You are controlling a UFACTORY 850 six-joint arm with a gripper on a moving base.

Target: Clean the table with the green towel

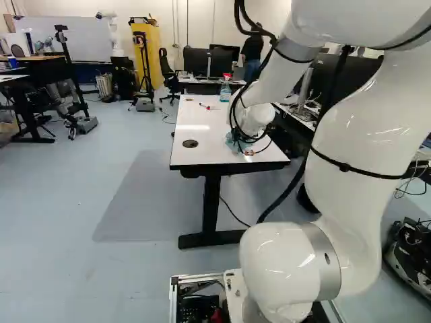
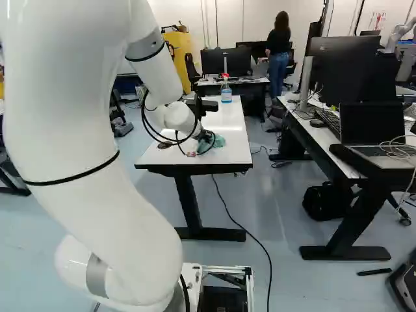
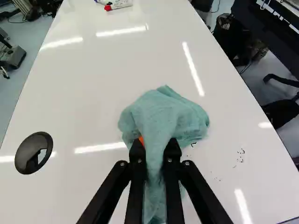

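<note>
Nearby, your black two-fingered gripper point(image 2: 207, 136) pinches the crumpled green cloth towel point(image 3: 163, 114) at the glossy white table's point(image 3: 112, 65) near end. From the fingertips, black specks point(image 3: 240, 159) lie at three o'clock, a round black grommet point(image 3: 25, 151) at nine, white markers point(image 3: 121, 4) near twelve; farther stands a red-topped spray bottle point(image 2: 226, 93).

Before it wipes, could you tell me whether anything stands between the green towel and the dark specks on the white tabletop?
Nothing visible does: the green towel, held in the gripper, has only flat tabletop before the dark specks. The markers and cable grommet lie elsewhere.
</note>
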